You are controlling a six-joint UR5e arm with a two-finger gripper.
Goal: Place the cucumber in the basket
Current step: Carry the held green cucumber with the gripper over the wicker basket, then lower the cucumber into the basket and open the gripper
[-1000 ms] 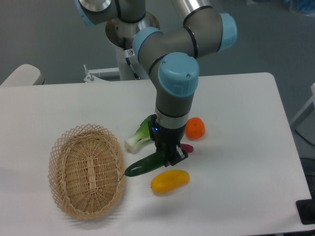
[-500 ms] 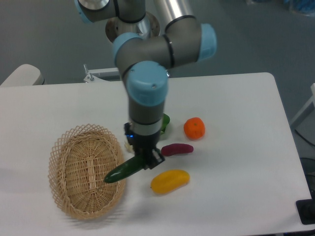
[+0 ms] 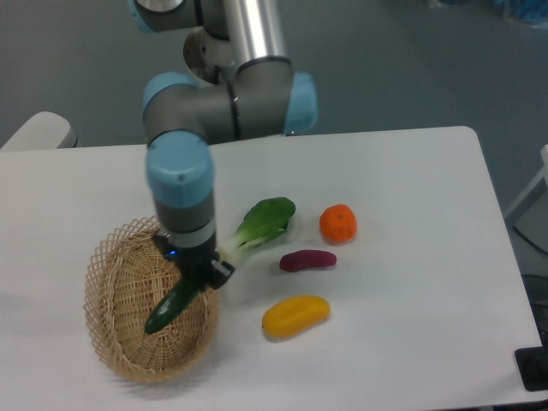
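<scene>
The dark green cucumber (image 3: 171,307) hangs tilted in my gripper (image 3: 203,276), its lower end pointing down-left over the inside of the basket. My gripper is shut on the cucumber's upper right end, above the basket's right side. The tan wicker basket (image 3: 107,282) is oval and sits at the left front of the white table. I cannot tell whether the cucumber touches the basket floor.
A light green leafy vegetable with a white stalk (image 3: 261,223) lies right of the basket. A purple piece (image 3: 307,259), an orange (image 3: 338,223) and a yellow mango (image 3: 295,315) lie further right. The arm's base stands at the table's back edge.
My gripper has carried the cucumber leftward from beside the mango to above the basket. The leafy vegetable, earlier partly hidden by the arm, now shows fully.
</scene>
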